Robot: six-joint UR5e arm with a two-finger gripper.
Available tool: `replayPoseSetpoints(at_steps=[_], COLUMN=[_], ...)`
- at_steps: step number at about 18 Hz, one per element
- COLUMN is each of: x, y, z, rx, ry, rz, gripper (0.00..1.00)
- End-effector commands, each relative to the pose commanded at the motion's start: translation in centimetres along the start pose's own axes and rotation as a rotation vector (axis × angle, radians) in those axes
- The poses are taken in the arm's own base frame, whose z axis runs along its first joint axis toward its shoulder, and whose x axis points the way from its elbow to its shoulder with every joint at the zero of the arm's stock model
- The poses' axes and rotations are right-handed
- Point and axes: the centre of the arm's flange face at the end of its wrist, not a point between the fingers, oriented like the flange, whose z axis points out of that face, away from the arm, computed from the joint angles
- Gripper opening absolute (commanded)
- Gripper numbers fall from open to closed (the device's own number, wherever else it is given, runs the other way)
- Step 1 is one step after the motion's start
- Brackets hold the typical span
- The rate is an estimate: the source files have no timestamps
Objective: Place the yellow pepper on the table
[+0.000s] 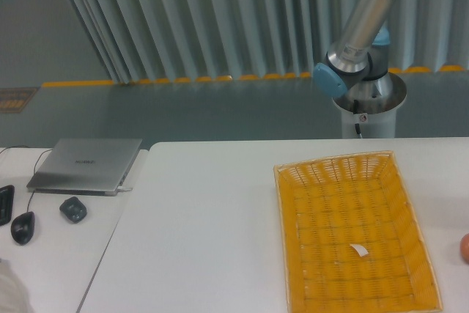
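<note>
Smooth matt white table (205,240), woven, seemingly wicker basket (355,236), brushed metal arm (361,23), grey metallic laptop (86,164)

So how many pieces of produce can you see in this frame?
1: an orange-red fruit, cut off by the right edge, on the table right of the basket. No yellow pepper shows; it may be out of frame, like the tool.

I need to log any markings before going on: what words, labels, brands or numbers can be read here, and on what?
Laptop lid: a small logo, too blurred to read.
White slip in the basket: no writing can be made out.
Red-and-white tag on the robot's pedestal: too small to read.
Nothing else carries text.
</note>
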Motion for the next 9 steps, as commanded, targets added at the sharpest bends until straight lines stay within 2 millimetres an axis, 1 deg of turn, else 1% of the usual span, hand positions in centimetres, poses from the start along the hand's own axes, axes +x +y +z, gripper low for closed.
replayPoseSetpoints(at_steps=[2, 3, 5, 7, 8, 9], x=[0.5, 0.7, 1.2, 3.2, 3.9, 4.6], y=[-0.3, -1.1, -2.3, -5.2, -6.0, -7.0], z=[-0.9, -1.1, -3.0, -5.1, -6.1, -6.5], rx=[-0.005, -0.003, -0.002, 0.005, 0.008, 0.012], ry=[-0.007, -0.009, -0.030, 0.020, 0.037, 0.054], rz=[0.044, 0.064, 0.080, 0.115, 0.126, 0.142], gripper=[1.00, 1.00, 1.00, 1.00, 1.00, 1.00])
